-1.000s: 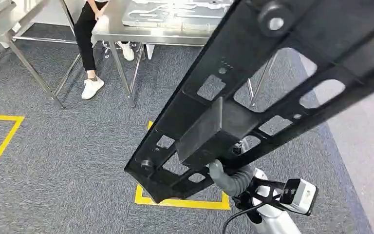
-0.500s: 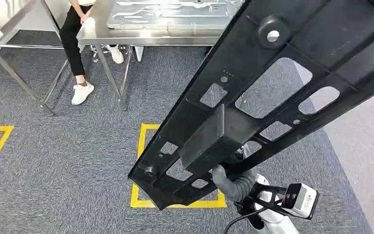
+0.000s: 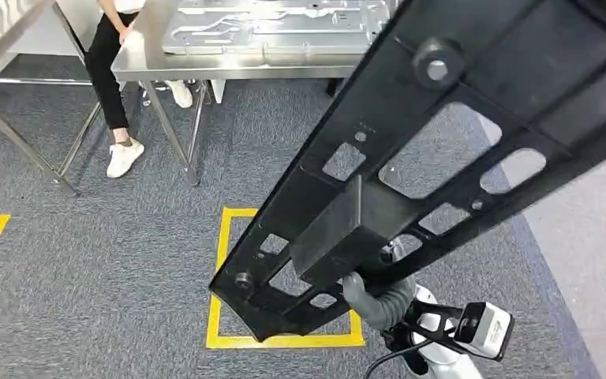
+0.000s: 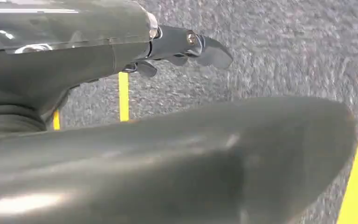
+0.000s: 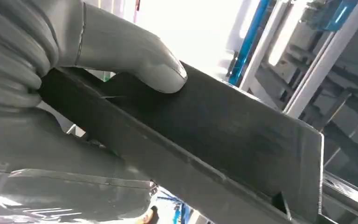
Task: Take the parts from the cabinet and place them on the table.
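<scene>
Head view: black part (image 3: 442, 150) hides most of right hand (image 3: 375, 298).

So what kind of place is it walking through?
Likely a factory workshop or test area: steel tables holding a pressed metal panel, yellow floor tape on grey carpet, ceiling beams and lights in the right wrist view.

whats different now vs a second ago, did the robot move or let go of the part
The whole head view has shifted, so the camera moved with the robot: the steel table and the yellow floor square show more fully, which suggests the robot has stepped closer. The person beside the table sits further left in frame. Nothing was let go: the right hand still grips the black part, held much as before.
</scene>
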Action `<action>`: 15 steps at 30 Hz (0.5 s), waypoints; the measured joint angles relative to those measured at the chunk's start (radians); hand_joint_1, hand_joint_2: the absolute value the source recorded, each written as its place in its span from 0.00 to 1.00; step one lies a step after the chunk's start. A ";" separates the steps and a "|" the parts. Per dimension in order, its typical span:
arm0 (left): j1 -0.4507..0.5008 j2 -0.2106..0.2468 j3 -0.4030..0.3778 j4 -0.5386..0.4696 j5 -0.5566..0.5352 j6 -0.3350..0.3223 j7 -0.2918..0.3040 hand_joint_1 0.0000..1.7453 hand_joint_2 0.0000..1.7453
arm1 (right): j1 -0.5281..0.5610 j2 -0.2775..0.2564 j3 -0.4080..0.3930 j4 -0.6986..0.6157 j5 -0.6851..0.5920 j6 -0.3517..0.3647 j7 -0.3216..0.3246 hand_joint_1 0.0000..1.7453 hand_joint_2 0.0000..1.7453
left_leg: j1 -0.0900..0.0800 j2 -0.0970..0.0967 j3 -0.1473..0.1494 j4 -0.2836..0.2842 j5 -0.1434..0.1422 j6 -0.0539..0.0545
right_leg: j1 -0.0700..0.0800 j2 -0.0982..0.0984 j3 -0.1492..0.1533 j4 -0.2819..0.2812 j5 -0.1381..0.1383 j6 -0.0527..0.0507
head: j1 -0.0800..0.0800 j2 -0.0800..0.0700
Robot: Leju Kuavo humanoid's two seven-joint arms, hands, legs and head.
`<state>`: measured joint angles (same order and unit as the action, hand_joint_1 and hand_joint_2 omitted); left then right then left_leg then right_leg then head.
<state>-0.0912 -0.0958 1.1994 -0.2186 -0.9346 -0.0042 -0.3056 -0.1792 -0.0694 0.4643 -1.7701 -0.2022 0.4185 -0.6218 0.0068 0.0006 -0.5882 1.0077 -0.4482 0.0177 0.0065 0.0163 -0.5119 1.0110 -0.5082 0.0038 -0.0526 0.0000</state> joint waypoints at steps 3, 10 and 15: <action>-0.004 0.000 0.000 0.000 0.000 0.000 -0.001 0.00 0.00 | -0.006 -0.001 -0.002 -0.002 0.001 0.000 -0.001 1.00 1.00 | 0.005 0.001 0.031 -0.014 -0.008 0.012 | -0.008 -0.005 -0.060 0.121 -0.045 0.021 | 0.000 0.000; 0.000 -0.002 0.000 0.000 0.000 0.000 0.001 0.00 0.00 | 0.002 -0.008 -0.003 -0.001 0.005 -0.008 -0.001 1.00 1.00 | 0.013 0.000 0.089 -0.013 -0.059 -0.007 | -0.032 -0.018 -0.133 0.054 0.099 0.042 | 0.001 0.000; -0.002 -0.002 0.000 0.000 0.000 -0.002 0.001 0.00 0.00 | 0.003 -0.012 -0.008 0.002 0.007 -0.016 -0.004 1.00 1.00 | 0.011 0.006 0.108 -0.009 -0.070 -0.041 | -0.018 -0.016 -0.118 0.008 0.077 -0.005 | 0.000 0.000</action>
<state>-0.0934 -0.0973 1.1997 -0.2186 -0.9342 -0.0057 -0.3044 -0.1757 -0.0816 0.4562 -1.7685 -0.1953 0.4025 -0.6256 0.0174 0.0069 -0.4804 0.9982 -0.5186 -0.0233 -0.0119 0.0003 -0.6297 1.0188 -0.4310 -0.0014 -0.0523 0.0000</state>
